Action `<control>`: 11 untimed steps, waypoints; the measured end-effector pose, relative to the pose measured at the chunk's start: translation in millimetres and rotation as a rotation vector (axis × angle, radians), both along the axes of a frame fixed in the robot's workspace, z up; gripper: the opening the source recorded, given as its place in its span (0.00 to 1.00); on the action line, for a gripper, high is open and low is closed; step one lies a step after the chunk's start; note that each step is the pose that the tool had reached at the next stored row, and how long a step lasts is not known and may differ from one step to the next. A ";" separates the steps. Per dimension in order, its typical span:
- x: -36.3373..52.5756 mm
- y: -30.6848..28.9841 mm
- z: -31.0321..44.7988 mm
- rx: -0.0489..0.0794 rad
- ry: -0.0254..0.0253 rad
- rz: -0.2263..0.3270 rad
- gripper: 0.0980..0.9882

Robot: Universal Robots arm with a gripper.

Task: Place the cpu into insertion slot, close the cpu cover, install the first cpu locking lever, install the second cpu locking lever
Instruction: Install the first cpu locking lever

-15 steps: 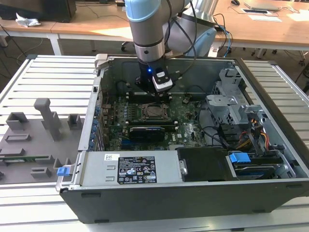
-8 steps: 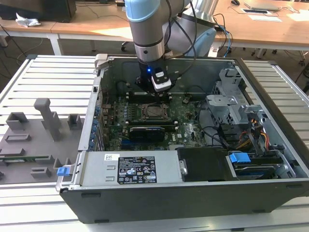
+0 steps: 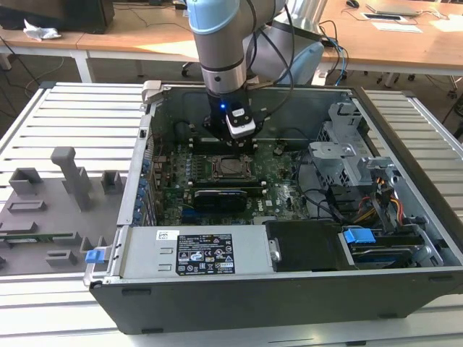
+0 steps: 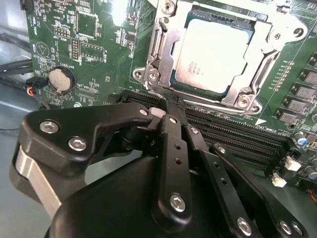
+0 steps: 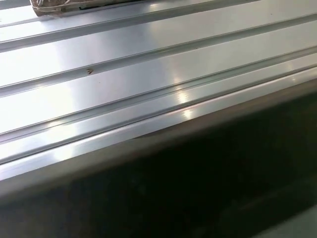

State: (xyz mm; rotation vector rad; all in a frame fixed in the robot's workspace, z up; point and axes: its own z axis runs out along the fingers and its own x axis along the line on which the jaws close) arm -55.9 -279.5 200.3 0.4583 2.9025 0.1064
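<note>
One gripper (image 4: 171,106), fingers pinched together and empty, at cpu cover (image 4: 163,74) edge over seated cpu (image 4: 213,54); best pressed slowly, squarely.

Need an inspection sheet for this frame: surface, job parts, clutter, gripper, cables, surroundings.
Surface: ribbed metal table; open PC case on it.
CPU: seated in the slot, silver face up.
Cover: down around the CPU, framing it.
Levers: a thin metal lever end sits at the cover corner; latch state cannot be told.
Clutter: grey fixture tray on the exterior view's left.
Gripper: over the green board, tips at the socket edge beside the long black slots; jaws look shut, holding nothing.
Cables: bundle inside the case, on the exterior view's right.
Surroundings: wooden desks behind.
</note>
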 end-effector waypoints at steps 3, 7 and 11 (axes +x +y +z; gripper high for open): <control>0.1 0.0 -0.9 -0.003 0.0001 -0.003 0.01; 3.4 0.0 -1.3 -0.003 0.0000 -0.004 0.01; 4.8 -3.9 -1.3 -0.003 0.0000 -0.004 0.01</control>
